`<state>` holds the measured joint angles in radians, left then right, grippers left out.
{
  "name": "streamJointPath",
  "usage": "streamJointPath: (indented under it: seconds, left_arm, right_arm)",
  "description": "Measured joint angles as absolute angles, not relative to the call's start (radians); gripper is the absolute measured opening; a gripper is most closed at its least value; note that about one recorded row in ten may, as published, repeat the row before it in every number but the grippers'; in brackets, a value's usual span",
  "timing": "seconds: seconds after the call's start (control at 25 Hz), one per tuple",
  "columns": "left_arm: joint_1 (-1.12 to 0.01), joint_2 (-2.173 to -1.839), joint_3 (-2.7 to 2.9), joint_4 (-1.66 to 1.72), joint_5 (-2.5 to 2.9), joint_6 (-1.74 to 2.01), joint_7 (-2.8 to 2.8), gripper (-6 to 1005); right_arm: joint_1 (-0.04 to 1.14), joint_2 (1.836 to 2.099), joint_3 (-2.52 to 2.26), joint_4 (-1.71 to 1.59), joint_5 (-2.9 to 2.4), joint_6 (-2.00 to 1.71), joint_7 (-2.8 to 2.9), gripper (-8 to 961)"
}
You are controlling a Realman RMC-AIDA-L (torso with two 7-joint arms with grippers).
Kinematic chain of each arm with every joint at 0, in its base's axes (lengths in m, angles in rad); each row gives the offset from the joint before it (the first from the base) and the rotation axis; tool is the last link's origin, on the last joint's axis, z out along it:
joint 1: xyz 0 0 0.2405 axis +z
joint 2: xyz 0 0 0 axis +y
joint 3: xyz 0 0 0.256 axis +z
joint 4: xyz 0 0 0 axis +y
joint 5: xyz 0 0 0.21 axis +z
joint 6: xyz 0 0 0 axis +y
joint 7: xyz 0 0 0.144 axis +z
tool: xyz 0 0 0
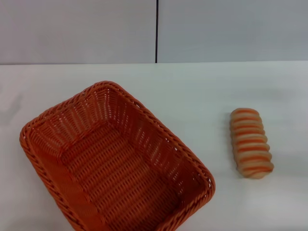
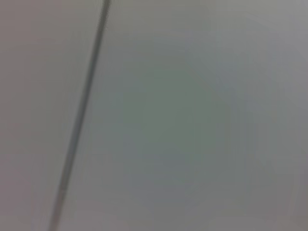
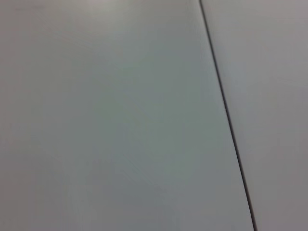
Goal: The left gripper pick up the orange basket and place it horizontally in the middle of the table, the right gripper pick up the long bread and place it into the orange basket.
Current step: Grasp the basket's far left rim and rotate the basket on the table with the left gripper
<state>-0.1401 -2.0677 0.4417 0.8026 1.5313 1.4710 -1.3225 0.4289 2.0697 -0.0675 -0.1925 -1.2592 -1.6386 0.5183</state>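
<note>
The orange basket [image 1: 115, 161] rests on the white table [image 1: 192, 86] at the left front of the head view. It is turned diagonally, one corner pointing to the back and its near end cut off by the picture's lower edge. It holds nothing. To its right lies the long bread [image 1: 250, 143], striped cream and orange-brown, lengthwise front to back and apart from the basket. Neither gripper shows in any view. Both wrist views take in only grey wall panels.
A grey panelled wall [image 1: 96, 29] with a dark vertical seam [image 1: 156, 31] stands behind the table. The same kind of seam [image 2: 79, 120] crosses the left wrist view, and another seam [image 3: 226, 115] crosses the right wrist view.
</note>
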Motion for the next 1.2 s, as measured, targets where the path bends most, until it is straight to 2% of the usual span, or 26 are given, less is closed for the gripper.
streamJointPath:
  seconds: [0.32, 0.52, 0.68, 0.88, 1.2]
  left_arm:
    - [-0.145, -2.069, 0.699, 1.103, 1.55, 1.397, -1.583, 690]
    - [-0.151, -2.063, 0.804, 1.38, 1.768, 1.376, -1.813, 690]
    - [-0.234, -2.059, 0.819, 1.585, 2.072, 1.513, -2.041, 690]
    - [-0.31, -2.068, 0.839, 1.639, 2.273, 1.638, -2.114, 691]
    - [-0.321, -2.065, 0.896, 1.666, 2.308, 1.618, -2.111, 690]
  right_arm:
    - [0.47, 2.054, -0.075, -0.301, -1.247, -1.618, 0.563, 693]
    - [0.435, 2.071, -0.071, -0.296, -1.246, -1.726, 0.578, 691]
    - [0.397, 2.074, -0.065, -0.267, -1.226, -1.825, 0.622, 690]
    - [0.359, 2.075, -0.071, -0.258, -1.222, -1.885, 0.663, 689]
    - [0.328, 2.075, -0.055, -0.235, -1.222, -1.924, 0.718, 687]
